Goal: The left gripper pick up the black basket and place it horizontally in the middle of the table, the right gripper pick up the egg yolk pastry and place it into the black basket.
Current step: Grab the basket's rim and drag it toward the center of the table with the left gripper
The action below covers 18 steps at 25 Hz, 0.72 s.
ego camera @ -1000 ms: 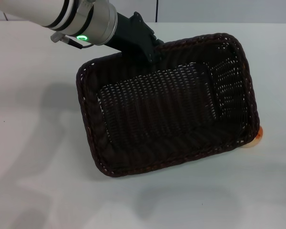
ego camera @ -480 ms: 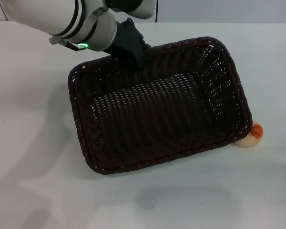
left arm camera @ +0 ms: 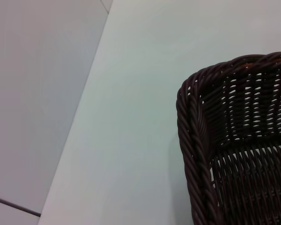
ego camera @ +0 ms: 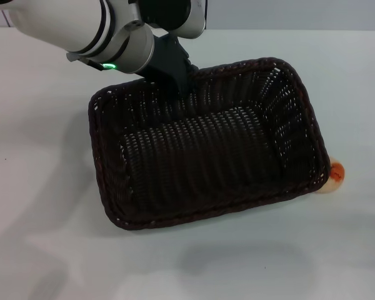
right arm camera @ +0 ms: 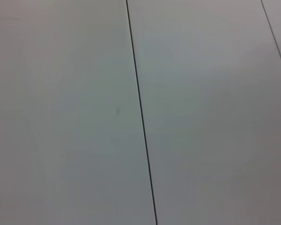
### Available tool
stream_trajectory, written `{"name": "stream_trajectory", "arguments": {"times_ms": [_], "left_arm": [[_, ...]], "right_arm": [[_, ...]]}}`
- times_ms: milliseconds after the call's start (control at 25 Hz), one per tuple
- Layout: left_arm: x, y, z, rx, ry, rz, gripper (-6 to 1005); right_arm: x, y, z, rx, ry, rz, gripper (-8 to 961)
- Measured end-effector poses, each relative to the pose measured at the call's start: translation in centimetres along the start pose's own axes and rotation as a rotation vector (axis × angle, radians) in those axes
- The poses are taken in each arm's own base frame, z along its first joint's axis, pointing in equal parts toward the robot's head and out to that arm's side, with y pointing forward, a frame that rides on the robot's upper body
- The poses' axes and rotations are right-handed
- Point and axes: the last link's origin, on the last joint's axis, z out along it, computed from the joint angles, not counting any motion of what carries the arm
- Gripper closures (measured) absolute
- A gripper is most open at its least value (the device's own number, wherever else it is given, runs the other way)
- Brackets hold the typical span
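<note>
The black basket (ego camera: 200,156) hangs tilted above the white table (ego camera: 44,187), casting a shadow on it. My left gripper (ego camera: 177,84) is shut on the basket's far rim, and its silver-white arm with the green light comes in from the upper left. A corner of the basket also shows in the left wrist view (left arm camera: 239,140). The egg yolk pastry (ego camera: 333,177) lies on the table at the right, partly hidden behind the basket's right corner. My right gripper is out of view.
The right wrist view shows only pale grey panels with a dark seam (right arm camera: 140,112). The left wrist view shows the table's edge against a grey wall (left arm camera: 37,117). White tabletop surrounds the basket on all sides.
My left arm has swung the basket left and turned it, so its long side lies closer to level. More of the pastry shows beside the basket's right corner.
</note>
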Motion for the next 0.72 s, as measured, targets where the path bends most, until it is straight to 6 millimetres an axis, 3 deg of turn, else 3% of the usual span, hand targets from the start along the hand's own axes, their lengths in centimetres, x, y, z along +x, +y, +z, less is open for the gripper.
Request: {"name": "stream_trajectory", "arguments": {"times_ms": [720], "left_arm": [[-0.19,0.32,0.86,0.007,-0.002,-0.038,645]], "right_arm": [[0.01,0.02,0.00,-0.005,0.001,-0.001,271]]}}
